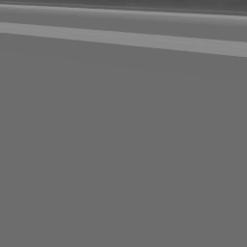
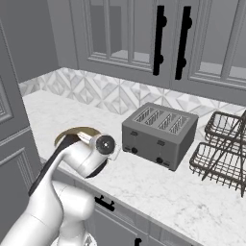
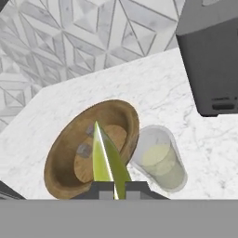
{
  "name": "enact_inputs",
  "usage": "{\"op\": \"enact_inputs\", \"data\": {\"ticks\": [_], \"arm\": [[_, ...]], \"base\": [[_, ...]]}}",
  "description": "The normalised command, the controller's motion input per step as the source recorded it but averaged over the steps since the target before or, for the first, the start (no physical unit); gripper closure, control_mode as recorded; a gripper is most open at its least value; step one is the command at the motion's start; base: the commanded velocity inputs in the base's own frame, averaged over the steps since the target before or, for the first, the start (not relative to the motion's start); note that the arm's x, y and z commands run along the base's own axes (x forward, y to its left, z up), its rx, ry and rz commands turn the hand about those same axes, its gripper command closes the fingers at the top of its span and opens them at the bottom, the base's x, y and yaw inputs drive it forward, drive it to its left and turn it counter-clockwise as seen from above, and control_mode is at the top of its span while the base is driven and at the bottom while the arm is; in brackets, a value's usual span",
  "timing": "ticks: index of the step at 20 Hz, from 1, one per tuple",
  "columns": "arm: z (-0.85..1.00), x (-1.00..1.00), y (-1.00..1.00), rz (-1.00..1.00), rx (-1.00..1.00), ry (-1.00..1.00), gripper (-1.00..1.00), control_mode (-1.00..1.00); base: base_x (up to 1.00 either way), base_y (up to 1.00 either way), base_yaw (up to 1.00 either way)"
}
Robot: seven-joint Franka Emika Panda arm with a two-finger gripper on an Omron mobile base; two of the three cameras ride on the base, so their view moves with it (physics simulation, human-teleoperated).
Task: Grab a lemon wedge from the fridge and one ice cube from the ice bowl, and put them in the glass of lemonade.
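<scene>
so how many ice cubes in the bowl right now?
2 visible in the ice bowl: one left of the lemon wedge held between the fingers, one higher up on the same side, near its tip. The wedge may hide more.

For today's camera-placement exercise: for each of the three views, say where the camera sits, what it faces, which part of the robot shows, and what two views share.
Left base view: on the base, behind the arm's left; faces a flat grey surface close up.
Right base view: behind the arm's right; looks down over the white arm at the counter, toaster and wire rack.
Hand view: on the hand, looking along the gripper holding the lemon wedge above the ice bowl and glass of lemonade.
Shared: right base and hand views both show bowl, toaster, counter.
</scene>
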Motion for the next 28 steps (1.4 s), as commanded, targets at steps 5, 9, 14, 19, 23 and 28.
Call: {"op": "enact_inputs", "data": {"ticks": [5, 9, 14, 19, 23, 28], "arm": [[-0.21, 0.00, 0.00, 0.02, 0.05, -0.03, 1.00, -1.00], [0.19, 0.00, 0.09, 0.00, 0.06, -0.05, 1.00, -1.00], [0.39, 0.05, 0.19, 0.00, 0.04, -0.03, 1.00, -1.00], [-0.11, 0.27, 0.14, 0.00, 0.06, 0.00, 1.00, -1.00], [-0.31, 0.32, 0.01, 0.00, 0.10, 0.00, 1.00, -1.00], [-0.24, 0.11, -0.11, 0.03, 0.12, 0.00, 1.00, -1.00]], "base": [[0.00, 0.00, 0.00], [0.00, 0.00, 0.00], [0.00, 0.00, 0.00], [0.00, 0.00, 0.00], [0.00, 0.00, 0.00], [0.00, 0.00, 0.00]]}}
